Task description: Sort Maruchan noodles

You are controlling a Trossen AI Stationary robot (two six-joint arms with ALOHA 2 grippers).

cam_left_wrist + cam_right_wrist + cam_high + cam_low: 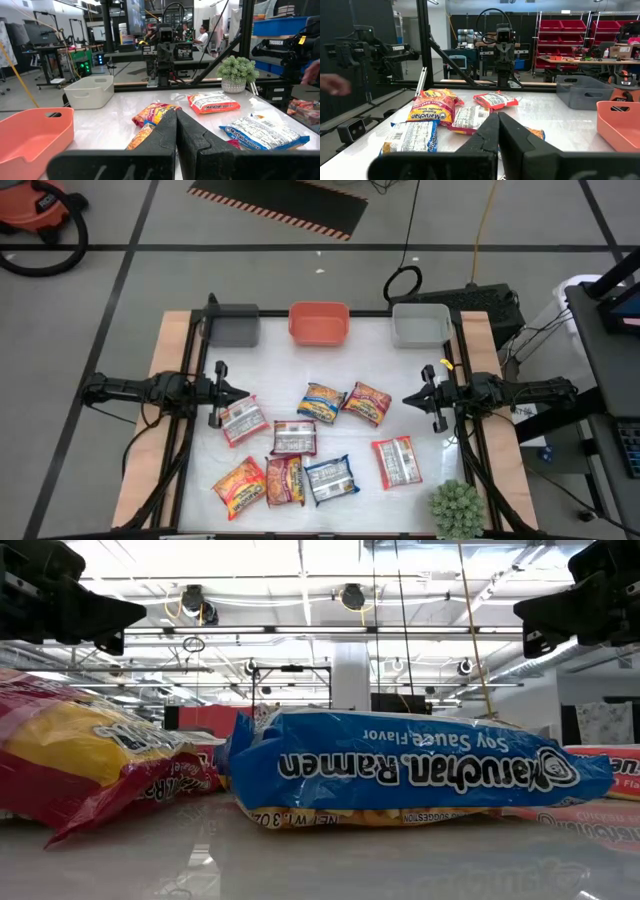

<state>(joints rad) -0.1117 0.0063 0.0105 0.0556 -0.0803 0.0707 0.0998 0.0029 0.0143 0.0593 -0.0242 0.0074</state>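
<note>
Several Maruchan noodle packets lie flat on the white table between my arms. Red-and-white ones [242, 421] [294, 439] [397, 462], orange-yellow ones [321, 402] [366, 402] [239, 486], a red one [285, 480] and a blue one [330, 479], which fills the low view [400, 775]. My left gripper [240, 393] hovers shut at the table's left side, just beside the nearest red-and-white packet and above it. My right gripper [408, 400] hovers shut at the right side, right of the packets. Their shut fingers show in the wrist views [176, 135] [498, 135].
Three bins stand along the far edge: a dark grey one [232, 326], a coral one [319, 322] and a light grey one [420, 325]. A green spiky plant [457, 508] sits at the near right corner. A person's hand [332, 85] shows beyond the table's near side.
</note>
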